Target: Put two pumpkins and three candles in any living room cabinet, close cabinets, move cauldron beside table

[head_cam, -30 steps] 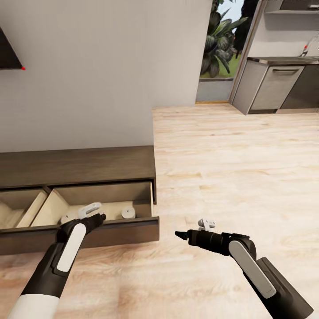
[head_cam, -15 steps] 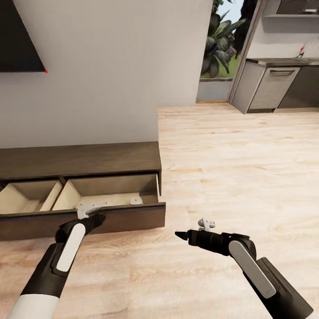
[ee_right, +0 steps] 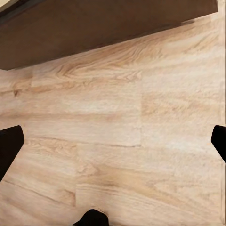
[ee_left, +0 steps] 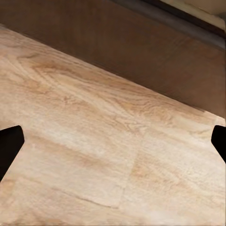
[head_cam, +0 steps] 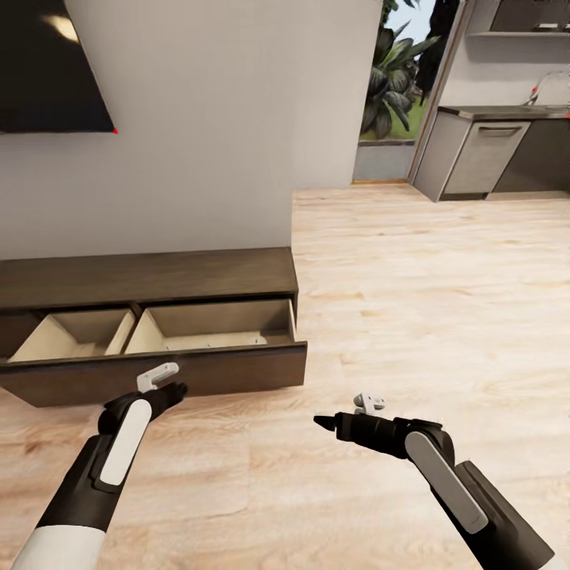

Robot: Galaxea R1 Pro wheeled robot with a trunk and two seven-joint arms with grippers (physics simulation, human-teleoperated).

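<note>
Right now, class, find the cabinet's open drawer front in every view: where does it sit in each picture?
Head view: the drawer front is a dark brown strip at lower left.
Left wrist view: a dark band across the picture's upper part.
Right wrist view: a dark band along the picture's upper edge.
Shared landmark: the pale plank floor bordering it.

No text, label, brand, number or sign can be read in any of the views.
</note>
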